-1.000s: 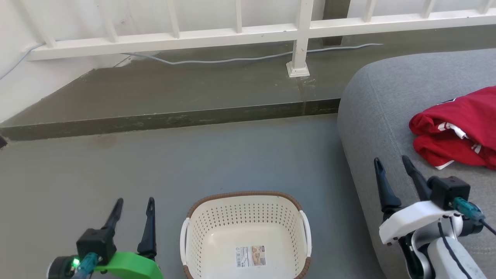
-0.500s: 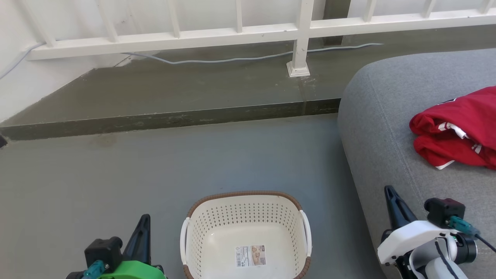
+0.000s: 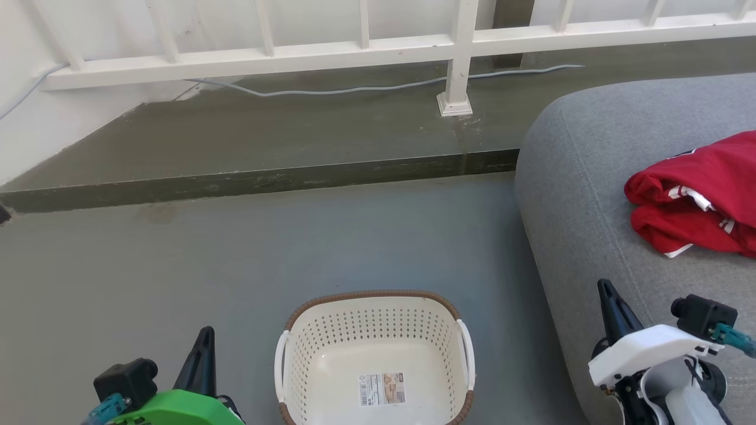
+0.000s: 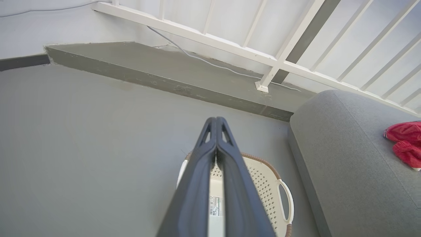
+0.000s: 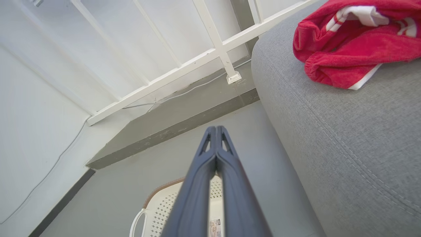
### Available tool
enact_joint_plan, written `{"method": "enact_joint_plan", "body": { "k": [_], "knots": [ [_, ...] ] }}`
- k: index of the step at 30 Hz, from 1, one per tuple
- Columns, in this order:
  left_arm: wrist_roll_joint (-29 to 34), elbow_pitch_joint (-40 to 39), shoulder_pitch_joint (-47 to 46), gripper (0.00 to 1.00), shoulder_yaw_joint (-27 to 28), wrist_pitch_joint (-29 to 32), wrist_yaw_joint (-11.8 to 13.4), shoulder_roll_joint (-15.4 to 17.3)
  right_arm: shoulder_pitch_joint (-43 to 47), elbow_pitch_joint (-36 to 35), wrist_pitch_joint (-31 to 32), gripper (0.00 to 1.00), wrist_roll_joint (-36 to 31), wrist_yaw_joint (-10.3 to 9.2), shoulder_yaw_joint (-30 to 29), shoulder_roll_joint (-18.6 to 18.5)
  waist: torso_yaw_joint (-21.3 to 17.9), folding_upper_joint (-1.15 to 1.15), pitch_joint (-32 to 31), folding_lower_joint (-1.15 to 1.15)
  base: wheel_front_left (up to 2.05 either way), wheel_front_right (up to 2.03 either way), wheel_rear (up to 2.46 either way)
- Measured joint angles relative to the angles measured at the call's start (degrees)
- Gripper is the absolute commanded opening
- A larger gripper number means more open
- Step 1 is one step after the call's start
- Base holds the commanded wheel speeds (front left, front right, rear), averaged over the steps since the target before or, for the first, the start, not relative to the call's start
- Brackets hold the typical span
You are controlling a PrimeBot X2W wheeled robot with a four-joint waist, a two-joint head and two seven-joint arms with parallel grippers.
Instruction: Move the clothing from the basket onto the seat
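Note:
The red clothing [image 3: 697, 195] with white trim lies bunched on the grey seat [image 3: 590, 177] at the right; it shows too in the right wrist view [image 5: 348, 46] and the left wrist view [image 4: 406, 144]. The cream basket [image 3: 307, 354] with a brown rim stands on the floor at bottom centre, holding nothing but a label. My left gripper [image 3: 204, 336] is shut and empty, left of the basket. My right gripper [image 3: 605, 289] is shut and empty, over the seat's front edge. Both wrist views show the fingers pressed together: left gripper [image 4: 216, 120], right gripper [image 5: 216, 129].
A raised concrete step [image 3: 266, 177] runs across the floor behind the basket. A white railing [image 3: 455, 53] with a post stands on it, and a grey cable [image 3: 354, 90] lies along its foot. A white wall [image 3: 35, 130] is at the left.
Both grippers have gone from open to shut, with nothing in them, and both have drawn back a little toward the bottom of the head view. The clothing and the basket have not moved.

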Motion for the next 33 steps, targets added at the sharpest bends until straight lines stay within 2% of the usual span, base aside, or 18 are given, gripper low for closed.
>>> {"method": "enact_joint_plan", "body": {
  "k": [33],
  "knots": [
    [-24.6, 3.3, -2.0, 0.0, 5.8, 4.1, -4.4, -0.9, -1.8, 0.2, 5.1, 0.0, 24.5, 2.34, -5.8, 1.5, 0.1, 0.0, 0.3, 0.0, 0.0, 0.0, 0.0]
  ]
}}
